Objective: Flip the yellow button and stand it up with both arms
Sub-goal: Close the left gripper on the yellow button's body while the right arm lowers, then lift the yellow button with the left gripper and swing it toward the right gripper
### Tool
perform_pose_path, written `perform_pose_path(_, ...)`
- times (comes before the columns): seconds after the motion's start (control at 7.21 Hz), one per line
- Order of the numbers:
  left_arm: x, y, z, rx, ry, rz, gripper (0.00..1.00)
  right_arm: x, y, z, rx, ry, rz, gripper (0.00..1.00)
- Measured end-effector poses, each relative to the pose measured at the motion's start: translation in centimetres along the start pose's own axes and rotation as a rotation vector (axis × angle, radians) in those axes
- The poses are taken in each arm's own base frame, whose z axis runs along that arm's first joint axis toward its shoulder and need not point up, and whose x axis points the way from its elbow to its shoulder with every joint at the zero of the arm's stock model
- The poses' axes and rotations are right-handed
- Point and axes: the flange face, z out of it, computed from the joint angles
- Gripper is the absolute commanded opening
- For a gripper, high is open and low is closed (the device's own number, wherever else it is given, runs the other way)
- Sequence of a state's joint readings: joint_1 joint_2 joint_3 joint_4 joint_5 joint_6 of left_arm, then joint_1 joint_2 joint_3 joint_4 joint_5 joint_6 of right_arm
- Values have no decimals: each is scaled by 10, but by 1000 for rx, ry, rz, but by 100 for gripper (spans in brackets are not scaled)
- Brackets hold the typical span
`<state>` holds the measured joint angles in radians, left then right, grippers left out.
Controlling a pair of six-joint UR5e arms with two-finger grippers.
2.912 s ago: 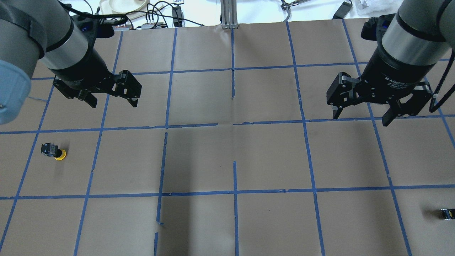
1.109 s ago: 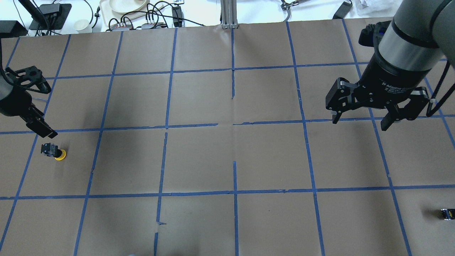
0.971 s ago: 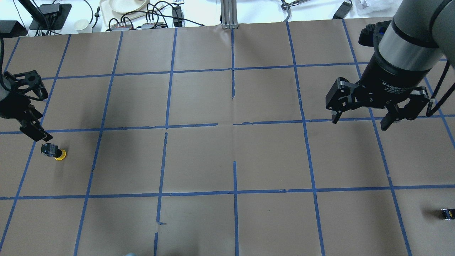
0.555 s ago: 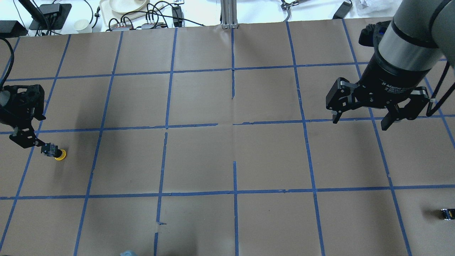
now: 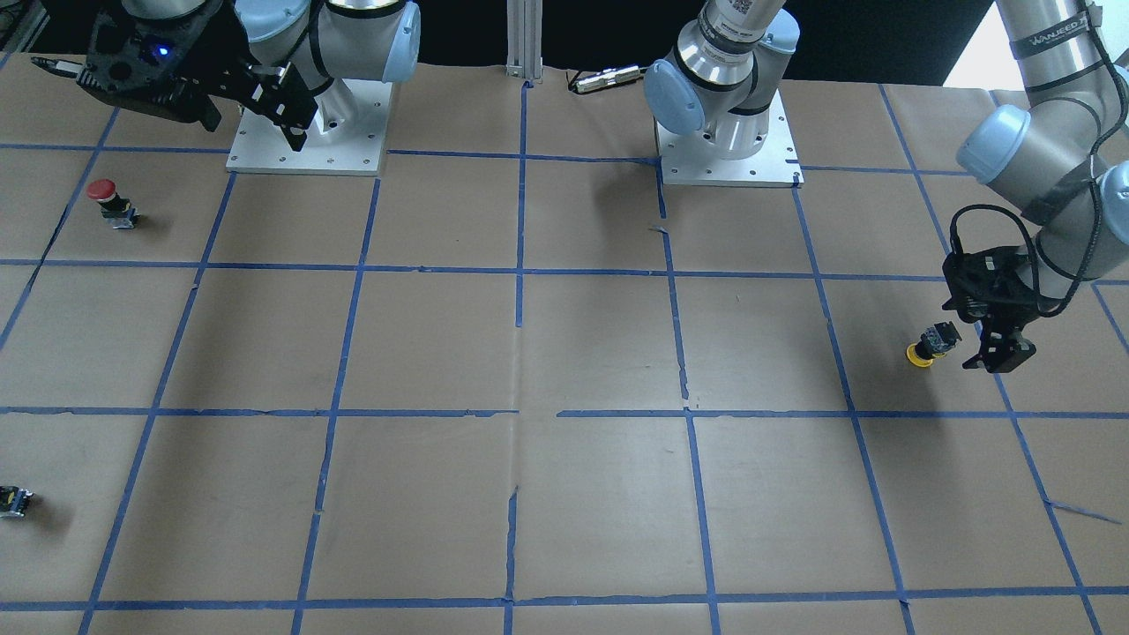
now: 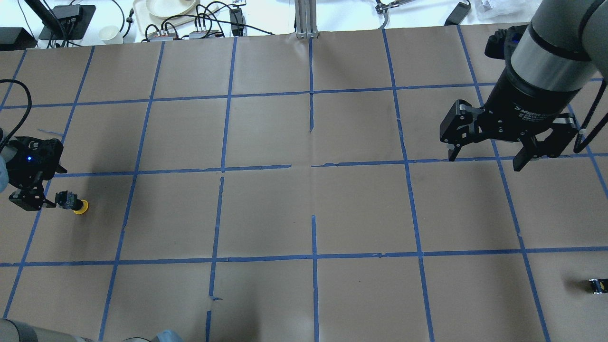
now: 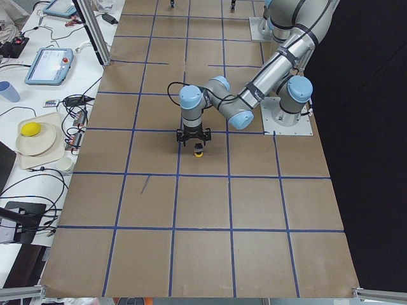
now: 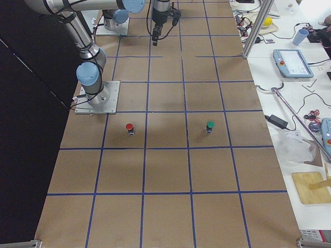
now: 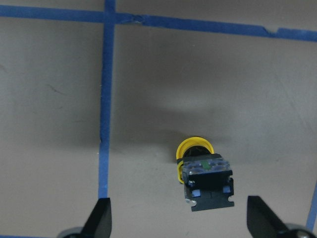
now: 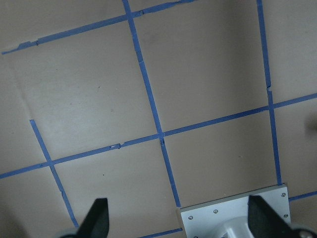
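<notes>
The yellow button (image 9: 205,174) lies sideways below the spread left gripper (image 9: 178,213) (not touching). The right gripper (image 6: 484,160) hangs spread, well apart.

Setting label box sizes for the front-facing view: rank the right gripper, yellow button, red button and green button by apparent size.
1. right gripper, by far
2. yellow button and red button: look alike, unranked
3. green button, smallest, at the view's edge

Two arms (image 5: 1028,150) (image 5: 353,35), one yellow button (image 5: 930,342), one red button (image 5: 108,198), one green button (image 8: 210,126)
</notes>
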<state>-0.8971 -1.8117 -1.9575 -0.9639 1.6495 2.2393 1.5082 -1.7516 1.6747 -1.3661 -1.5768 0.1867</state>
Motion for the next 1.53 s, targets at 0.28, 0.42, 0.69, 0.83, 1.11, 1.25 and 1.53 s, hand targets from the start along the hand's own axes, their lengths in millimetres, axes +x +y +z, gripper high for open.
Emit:
perform_pose_path(0.28,5,-1,5,22,30,25,96,8,-2,1,-5,6,18,100)
perform_pose_path(0.42,6,-1,7,29,38,26,96,10,-2,5,-15,12,21,100)
perform_pose_path(0.69,8,1,11,35,41,9,96,12,1,25,-57,36,21,100)
perform_pose_path(0.83,9,4,13,37,43,-14,96,12,4,34,-75,38,19,100)
perform_pose_path(1.11,14,8,17,42,49,-70,95,11,18,31,-64,22,11,100)
perform_pose_path(1.25,15,8,19,42,48,-86,84,11,31,21,-36,-2,4,100)
perform_pose_path(1.53,16,7,20,38,42,-97,53,11,48,8,4,-30,-3,100)
